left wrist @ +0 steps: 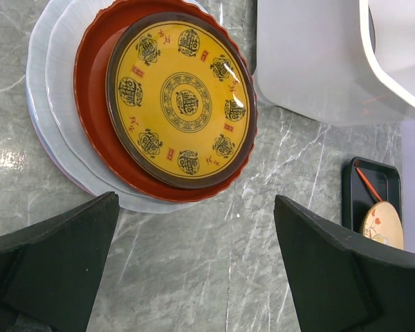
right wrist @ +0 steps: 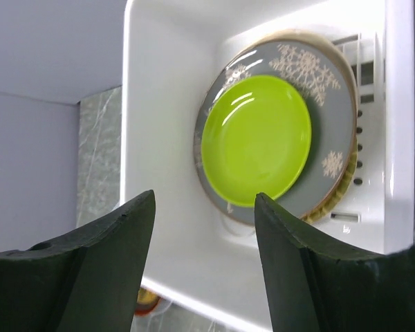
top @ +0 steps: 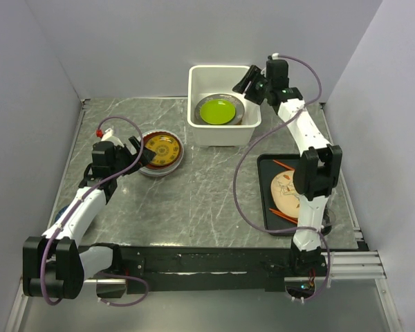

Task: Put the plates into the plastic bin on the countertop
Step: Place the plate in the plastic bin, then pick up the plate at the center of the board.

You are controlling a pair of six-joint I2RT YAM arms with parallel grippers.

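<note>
Drop-off: lime green plate (right wrist: 256, 142) in white plastic bin (right wrist: 166, 83); my right hand (right wrist: 204, 207) parted, empty. Left hand (left wrist: 195, 207) wide; next, grip yellow patterned plate (left wrist: 181, 100).

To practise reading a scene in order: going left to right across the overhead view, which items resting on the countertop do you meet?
The stack of plates → plastic bin → black tray.
</note>
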